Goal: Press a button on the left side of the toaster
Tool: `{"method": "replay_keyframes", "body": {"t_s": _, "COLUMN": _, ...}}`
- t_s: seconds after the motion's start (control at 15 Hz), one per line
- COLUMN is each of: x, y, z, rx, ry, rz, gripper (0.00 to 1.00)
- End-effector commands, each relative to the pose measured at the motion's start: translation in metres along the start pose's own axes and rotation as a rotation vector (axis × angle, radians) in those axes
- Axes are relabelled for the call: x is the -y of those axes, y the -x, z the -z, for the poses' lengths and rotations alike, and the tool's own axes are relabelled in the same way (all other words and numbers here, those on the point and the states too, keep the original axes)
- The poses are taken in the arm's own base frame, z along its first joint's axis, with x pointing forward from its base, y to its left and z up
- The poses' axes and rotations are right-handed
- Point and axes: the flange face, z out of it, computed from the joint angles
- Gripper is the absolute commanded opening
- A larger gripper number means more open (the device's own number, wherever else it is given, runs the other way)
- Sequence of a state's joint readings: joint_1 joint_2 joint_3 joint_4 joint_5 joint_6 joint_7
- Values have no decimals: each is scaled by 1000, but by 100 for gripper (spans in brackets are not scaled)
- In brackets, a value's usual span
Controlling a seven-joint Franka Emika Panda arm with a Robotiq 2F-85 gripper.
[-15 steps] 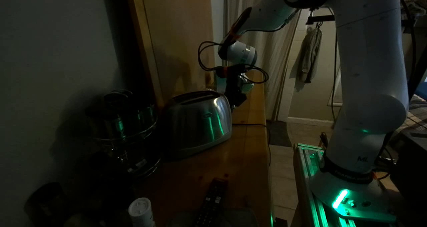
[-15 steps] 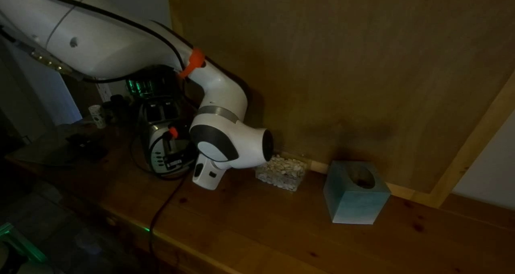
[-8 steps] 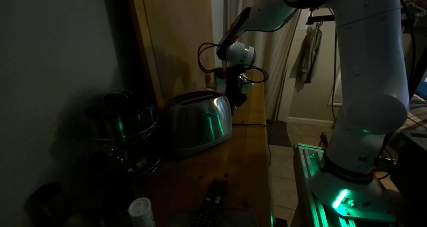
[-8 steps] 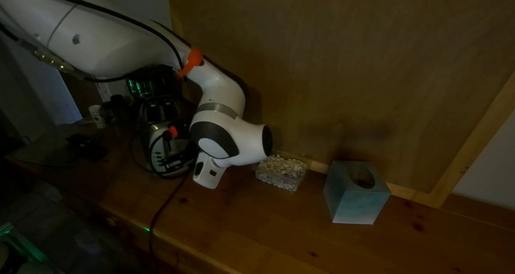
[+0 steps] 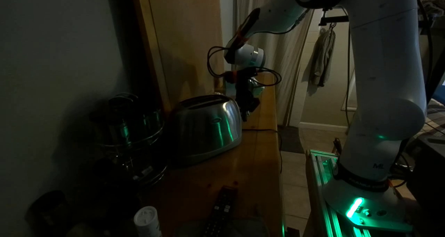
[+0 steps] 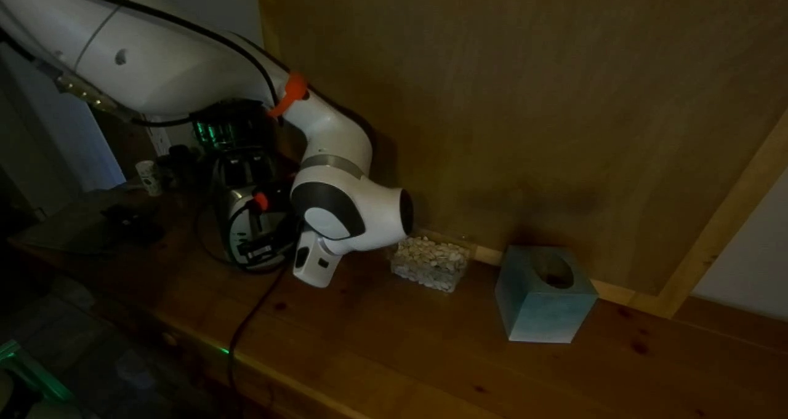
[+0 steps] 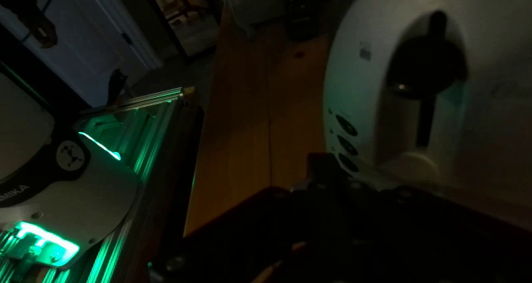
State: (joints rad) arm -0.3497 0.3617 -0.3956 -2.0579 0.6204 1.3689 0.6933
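Note:
The shiny steel toaster (image 5: 208, 125) stands on the wooden counter, its dark slots on top; its end panel shows in an exterior view (image 6: 240, 225) and the wrist view (image 7: 353, 87). The panel has a black lever knob (image 7: 428, 67) high in its channel. A column of dark oval buttons (image 7: 347, 145) runs down the panel's left side, with a pale round dial (image 7: 411, 166) below the lever. My gripper (image 7: 324, 162) is shut and empty, its fingertips in front of the lowest visible button. Contact cannot be told. The gripper also shows beside the toaster's end in both exterior views (image 5: 245, 116) (image 6: 253, 245).
A dark rack with glossy vessels (image 5: 132, 132) stands beside the toaster. A remote (image 5: 220, 209) and a white canister (image 5: 146, 219) are nearer. A box of pale chips (image 6: 431, 262) and a blue tissue box (image 6: 545, 302) stand farther along. A power cord (image 6: 252, 314) crosses the counter.
My gripper's tips have moved a little level beside the toaster's end. The wrist has shifted slightly toward the toaster. The toaster has not moved.

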Motion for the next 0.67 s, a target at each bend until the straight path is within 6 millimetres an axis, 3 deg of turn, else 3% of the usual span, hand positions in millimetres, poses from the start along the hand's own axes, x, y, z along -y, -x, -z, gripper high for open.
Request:
{"method": "replay_keyframes", "body": {"t_s": 0.0, "x": 0, "y": 7, "z": 2, "rx": 28, "ry": 36, "rz": 26, "gripper": 0}}
{"method": "replay_keyframes", "body": {"t_s": 0.6, "x": 3, "y": 7, "z": -1, "rx": 42, "ry": 20, "rz": 7, "gripper": 0}}
